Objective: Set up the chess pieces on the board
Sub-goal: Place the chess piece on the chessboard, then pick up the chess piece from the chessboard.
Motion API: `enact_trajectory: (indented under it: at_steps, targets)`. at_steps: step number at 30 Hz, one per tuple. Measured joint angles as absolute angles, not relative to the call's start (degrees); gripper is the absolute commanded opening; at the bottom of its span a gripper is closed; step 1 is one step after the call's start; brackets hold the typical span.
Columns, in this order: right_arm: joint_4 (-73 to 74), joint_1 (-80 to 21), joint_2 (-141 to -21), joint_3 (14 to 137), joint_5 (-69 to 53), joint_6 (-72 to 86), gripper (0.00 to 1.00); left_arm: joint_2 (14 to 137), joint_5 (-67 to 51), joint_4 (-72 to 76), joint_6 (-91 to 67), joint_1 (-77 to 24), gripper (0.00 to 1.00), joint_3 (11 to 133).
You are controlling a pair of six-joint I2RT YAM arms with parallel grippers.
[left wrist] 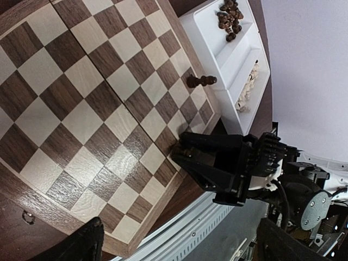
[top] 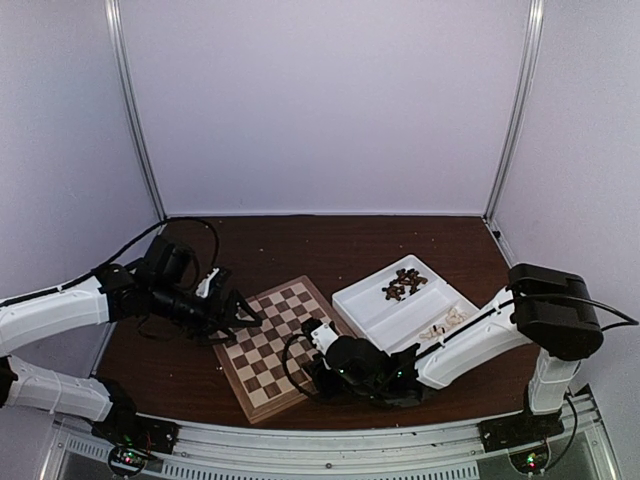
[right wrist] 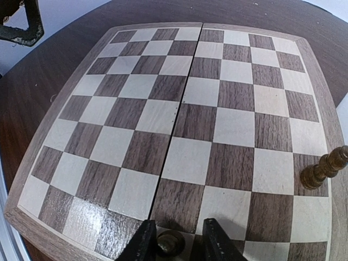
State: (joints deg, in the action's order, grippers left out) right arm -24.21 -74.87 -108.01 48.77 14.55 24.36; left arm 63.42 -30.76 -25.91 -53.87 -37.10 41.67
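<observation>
Chess pieces (top: 405, 285) lie heaped in white tray (top: 372, 306) beside the board (top: 265, 348)

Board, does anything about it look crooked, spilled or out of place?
Yes: the board lies skewed, its edges at an angle to the near edge of the table rather than square to it. Nothing looks spilled or damaged; one dark piece stands on it near the rim.

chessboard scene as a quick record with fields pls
board: square wooden chessboard, tan and brown checks
placed piece: dark brown turned wooden chessman on edge row nearest tray
right gripper: jaws parted around second dark chessman
left gripper: open, empty, by board's edge
tray: white two-compartment plastic tray; dark pieces, cream pieces, separate compartments
</observation>
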Motion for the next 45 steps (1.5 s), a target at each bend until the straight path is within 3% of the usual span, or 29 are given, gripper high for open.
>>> enact_trajectory:
  at_steps: [3,8,14,25,30,45]
  targets:
    - [-24.1,-74.87,-108.01,48.77,14.87,24.4,0.32,63.11,-30.7,-26.39,-53.84,-37.1,0.98,41.67]
    - [-23.55,-74.89,-107.77,48.84,15.09,24.21,0.47,62.04,-30.61,-27.0,-53.87,-37.1,0.98,41.65]
    - [-21.89,-75.02,-106.3,49.28,15.42,23.55,0.33,60.73,-30.44,-27.09,-53.89,-37.1,0.98,41.63]
    - [-20.73,-75.26,-105.67,49.8,15.49,22.85,0.24,59.57,-30.39,-27.14,-53.93,-37.1,0.98,40.77]
    - [-20.32,-75.29,-105.67,50.22,15.46,22.9,0.13,59.46,-30.39,-27.14,-53.93,-37.1,0.98,40.47]
    - [-19.53,-75.48,-99.59,47.24,19.9,22.98,0.1,59.0,-30.17,-27.16,-53.93,-37.1,0.98,39.75]
